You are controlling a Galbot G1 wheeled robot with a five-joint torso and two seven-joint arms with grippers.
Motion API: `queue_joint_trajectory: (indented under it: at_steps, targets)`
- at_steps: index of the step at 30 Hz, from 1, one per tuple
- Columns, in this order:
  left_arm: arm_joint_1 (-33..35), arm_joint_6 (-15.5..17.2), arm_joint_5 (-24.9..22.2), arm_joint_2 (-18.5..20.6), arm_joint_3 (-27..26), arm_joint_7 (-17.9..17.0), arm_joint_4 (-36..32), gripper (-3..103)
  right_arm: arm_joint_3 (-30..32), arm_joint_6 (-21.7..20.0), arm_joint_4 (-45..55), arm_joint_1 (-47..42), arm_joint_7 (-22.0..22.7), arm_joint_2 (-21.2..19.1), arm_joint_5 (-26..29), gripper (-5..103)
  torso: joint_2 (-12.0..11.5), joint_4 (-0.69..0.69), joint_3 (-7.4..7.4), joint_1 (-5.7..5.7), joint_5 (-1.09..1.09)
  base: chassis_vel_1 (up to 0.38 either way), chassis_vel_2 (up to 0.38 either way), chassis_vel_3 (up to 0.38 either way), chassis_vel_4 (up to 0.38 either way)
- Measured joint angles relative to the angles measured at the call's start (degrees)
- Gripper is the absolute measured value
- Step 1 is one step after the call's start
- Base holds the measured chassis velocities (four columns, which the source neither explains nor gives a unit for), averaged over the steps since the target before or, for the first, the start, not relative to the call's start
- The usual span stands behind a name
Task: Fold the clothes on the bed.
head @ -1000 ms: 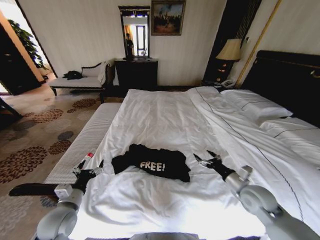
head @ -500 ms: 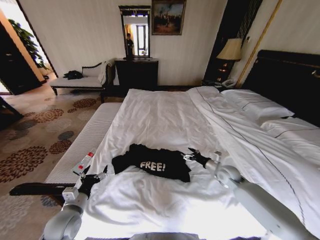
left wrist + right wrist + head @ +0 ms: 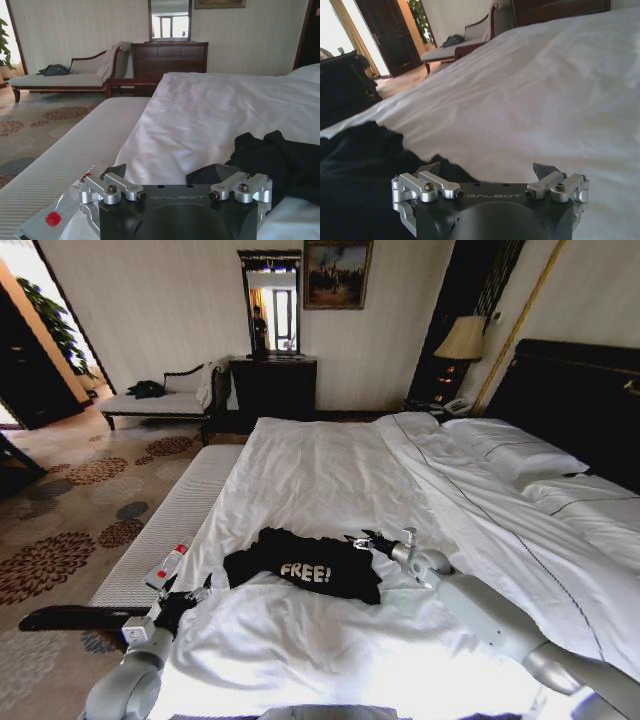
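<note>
right gripper (image 3: 362,540) at the shirt (image 3: 305,565) edge on the bed (image 3: 330,470), fingers apart; left gripper (image 3: 185,597) beside it, fingers apart.

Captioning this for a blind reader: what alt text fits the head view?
A black T-shirt reading "FREE!" lies crumpled on a white bed. The right gripper, fingers open, reaches to its upper right edge; the left gripper hovers open near the bed's left edge.

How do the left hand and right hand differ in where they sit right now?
The right hand is at the black T-shirt's far right edge, over the bed. The left hand sits off the shirt, by the bed's left edge near the bench. Both are open, holding nothing.
</note>
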Motion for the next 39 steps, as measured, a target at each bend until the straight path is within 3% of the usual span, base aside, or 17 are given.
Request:
queue_joint_trajectory:
  at_steps: [5,12,16,18,19,22,26,28,31,33,35,37,39]
  targets:
    - [0.3,0.0,0.1,-0.2,0.1,0.1,0.0,100,-0.1,0.5,-2.5,-0.2,-1.4,0.7,-1.3,101,0.0,0.01,0.0,0.0,0.0,0.0,0.0,0.0,0.0]
    - [0.5,0.0,0.1,-0.1,-0.4,0.0,-0.5,100,-0.4,0.9,-5.0,-0.1,-2.6,1.3,-2.6,93,0.0,0.01,0.0,0.0,0.0,0.0,0.0,0.0,0.0]
    - [0.7,-0.1,0.1,-0.3,-0.4,0.0,-0.5,100,-0.7,1.0,-5.1,0.0,-2.9,1.3,-2.7,77,0.0,0.01,0.0,0.0,0.0,0.0,0.0,0.0,0.0]
    - [0.7,-0.1,0.1,-0.4,-0.4,0.0,-0.5,100,-0.8,1.0,-5.1,0.0,-2.9,1.3,-2.7,77,0.0,0.01,0.0,0.0,0.0,0.0,0.0,0.0,0.0]
    - [0.7,-0.1,0.1,-0.5,-0.4,0.0,-0.5,100,-0.9,1.0,-5.1,0.0,-2.9,1.3,-2.7,67,0.0,0.01,0.0,0.0,0.0,0.0,0.0,0.0,0.0]
    - [0.7,-0.1,0.1,-0.5,-0.4,0.0,-0.5,100,-0.9,1.0,-4.8,0.0,-2.9,1.3,-2.7,61,0.0,0.01,0.0,0.0,-0.01,0.0,0.0,0.0,0.0]
    - [0.4,-0.1,0.1,-0.4,-0.4,0.0,-0.4,100,-0.9,1.1,-4.0,-0.2,-2.8,1.2,-2.8,40,0.0,0.01,0.0,0.0,-0.01,0.0,0.0,0.0,0.0]
    - [0.3,-0.1,0.1,-0.4,-0.4,0.0,-0.4,100,-0.9,1.2,-3.8,-0.3,-2.8,1.1,-2.8,40,0.0,0.01,0.0,0.0,0.0,0.0,0.0,0.0,0.0]
    - [0.3,-0.1,0.1,-0.4,-0.4,0.0,-0.4,100,-1.0,1.3,-2.9,-0.7,-2.7,0.8,-2.8,24,0.0,0.01,0.0,0.0,0.0,0.0,0.0,0.0,0.0]
    - [0.3,-0.1,0.0,-0.3,-0.4,0.0,-0.4,100,-1.0,1.4,-2.8,-0.8,-2.7,0.8,-2.8,24,0.0,0.01,0.0,0.0,0.0,0.0,0.0,0.0,0.0]
    - [0.2,-0.1,-0.1,-0.3,-0.5,0.0,-0.4,100,-1.0,1.6,-2.1,-1.1,-2.7,0.6,-2.9,8,0.0,0.01,0.0,0.0,0.0,0.0,0.0,0.0,0.0]
    - [0.2,-0.1,-0.1,-0.3,-0.5,0.0,-0.4,100,-1.0,1.6,-1.8,-1.3,-2.6,0.5,-2.9,8,0.0,0.01,0.0,0.0,0.0,0.0,0.0,0.0,0.0]
    - [0.3,-0.1,-0.1,-0.3,-0.6,0.0,-0.4,100,-0.8,1.6,-1.1,-1.6,-2.5,0.3,-3.1,2,0.0,0.01,0.0,0.0,0.0,0.0,0.0,0.0,0.0]
